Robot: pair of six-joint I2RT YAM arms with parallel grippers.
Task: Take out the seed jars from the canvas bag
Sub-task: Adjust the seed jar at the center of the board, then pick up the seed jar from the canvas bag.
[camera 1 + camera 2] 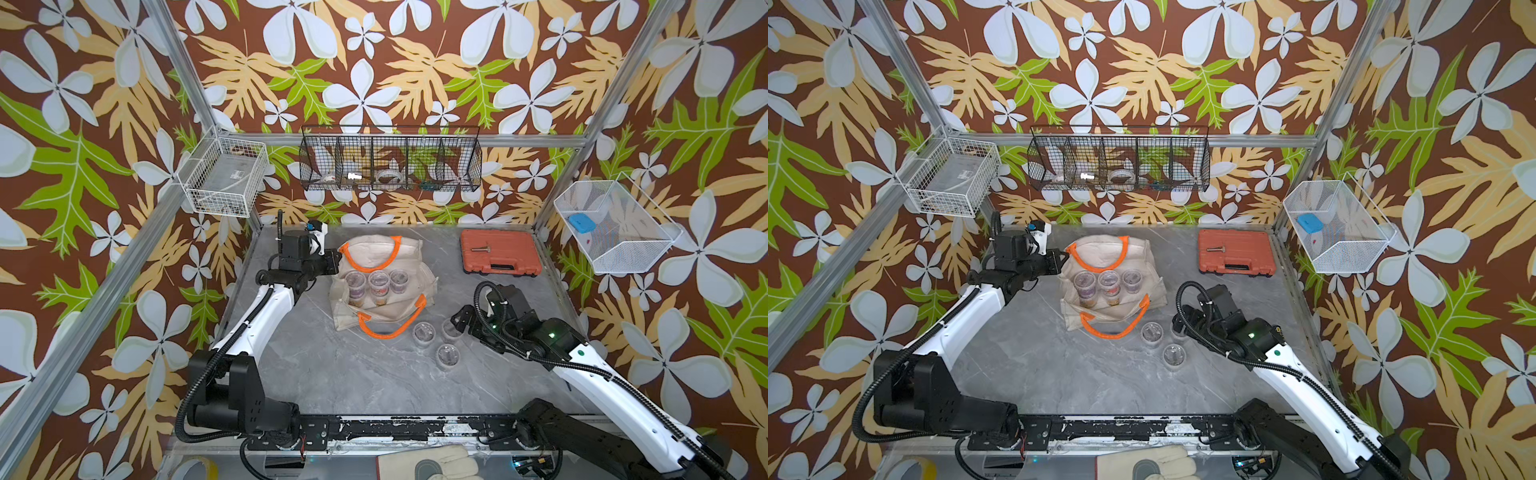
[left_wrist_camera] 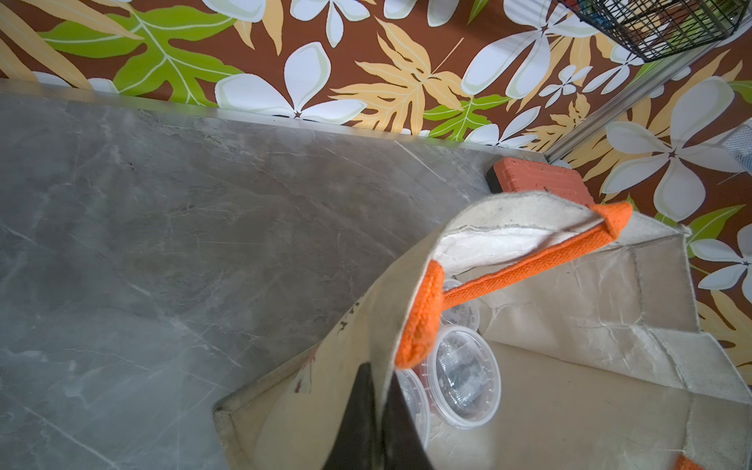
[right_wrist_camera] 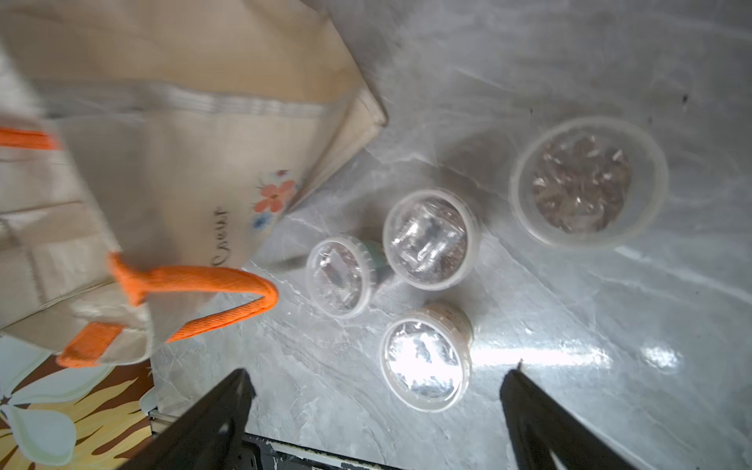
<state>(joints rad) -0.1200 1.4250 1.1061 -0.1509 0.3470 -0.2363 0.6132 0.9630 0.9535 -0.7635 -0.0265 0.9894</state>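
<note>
Canvas bag [image 1: 374, 246] pinched by left hand [image 2: 378, 390]; right hand [image 3: 378, 370] spread wide.

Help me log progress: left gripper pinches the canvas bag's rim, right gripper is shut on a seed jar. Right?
No: the right gripper is open and empty above the seed jars, per the right wrist view. The left gripper does pinch the rim of the canvas bag.

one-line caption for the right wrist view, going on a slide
Open right gripper facing four lidded seed jars standing on the grey table beside the canvas bag.
</note>
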